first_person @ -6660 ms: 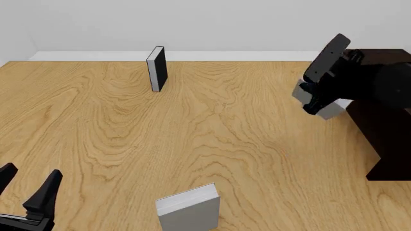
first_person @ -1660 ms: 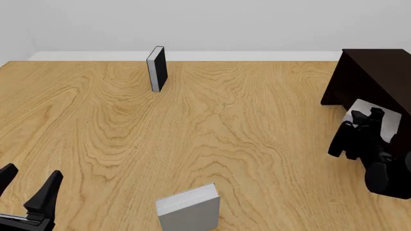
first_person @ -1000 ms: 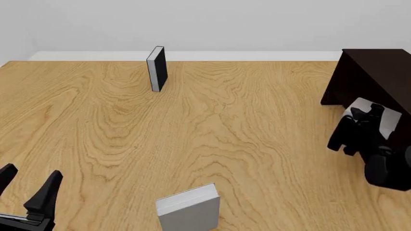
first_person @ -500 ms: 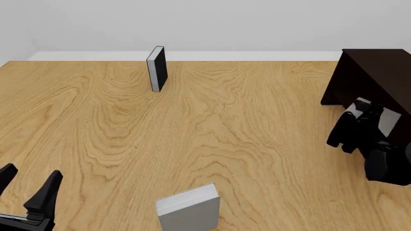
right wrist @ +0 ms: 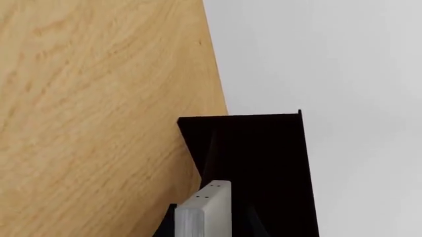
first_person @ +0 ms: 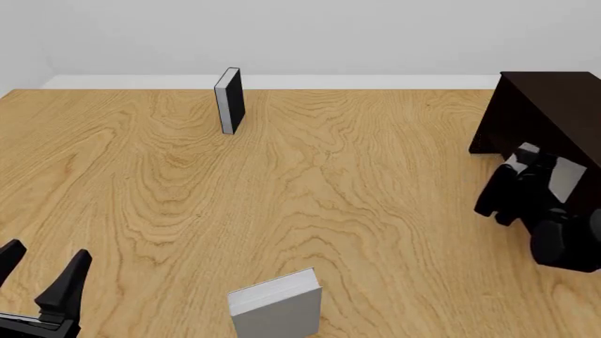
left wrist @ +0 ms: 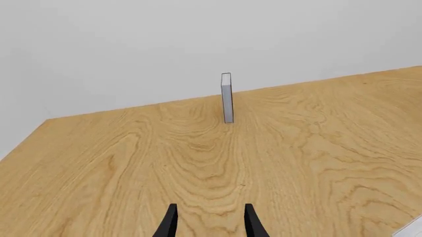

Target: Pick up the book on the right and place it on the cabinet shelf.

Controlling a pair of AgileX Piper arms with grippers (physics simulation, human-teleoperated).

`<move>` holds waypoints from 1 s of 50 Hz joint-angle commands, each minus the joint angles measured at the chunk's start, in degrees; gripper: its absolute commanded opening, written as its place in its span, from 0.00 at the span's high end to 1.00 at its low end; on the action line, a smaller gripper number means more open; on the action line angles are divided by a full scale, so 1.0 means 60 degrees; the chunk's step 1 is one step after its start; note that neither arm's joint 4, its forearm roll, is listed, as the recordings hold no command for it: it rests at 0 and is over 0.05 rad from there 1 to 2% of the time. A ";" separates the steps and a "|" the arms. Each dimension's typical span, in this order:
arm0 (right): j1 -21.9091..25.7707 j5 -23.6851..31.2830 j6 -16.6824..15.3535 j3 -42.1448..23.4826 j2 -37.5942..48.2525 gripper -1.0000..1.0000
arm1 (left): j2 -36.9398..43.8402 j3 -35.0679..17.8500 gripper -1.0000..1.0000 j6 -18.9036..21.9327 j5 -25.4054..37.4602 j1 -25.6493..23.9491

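Right gripper [first_person: 514, 189] open around the light-grey book [first_person: 561, 177], arm reaching low into the dark cabinet [first_person: 549, 109] opening, book at shelf mouth, left gripper [first_person: 42, 271] parked near edge, fingers spread.

Cabinet [first_person: 545, 113] beside open table [first_person: 357, 197]

Wooden table [first_person: 357, 211] with two books [first_person: 229, 100] [first_person: 276, 304], cabinet [first_person: 549, 113]
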 commanded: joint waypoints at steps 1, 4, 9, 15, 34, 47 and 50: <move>0.0246 -0.0110 0.0090 0.0021 0.0007 0.00 | -0.0001 0.0000 0.00 0.0001 0.0015 0.0007; 0.0307 -0.0073 0.0141 0.0017 0.0005 0.00 | -0.0002 0.0000 0.00 0.0002 0.0012 0.0003; 0.0360 -0.0059 0.0182 0.0012 0.0006 0.00 | -0.0005 0.0000 0.00 0.0020 0.0019 0.0005; 0.0406 -0.0110 0.0175 0.0055 0.0063 0.00 | -0.0005 0.0000 0.00 0.0030 0.0029 -0.0011; 0.0708 -0.0063 0.0327 0.0016 0.0211 0.00 | -0.0004 0.0000 0.00 0.0060 0.0034 -0.0011; 0.0801 0.0138 0.0388 -0.0153 -0.0007 0.00 | -0.0005 0.0000 0.00 0.0070 0.0038 -0.0042; 0.0797 0.0141 0.0352 -0.0168 -0.0052 0.00 | -0.0003 0.0000 0.00 0.0068 0.0038 -0.0056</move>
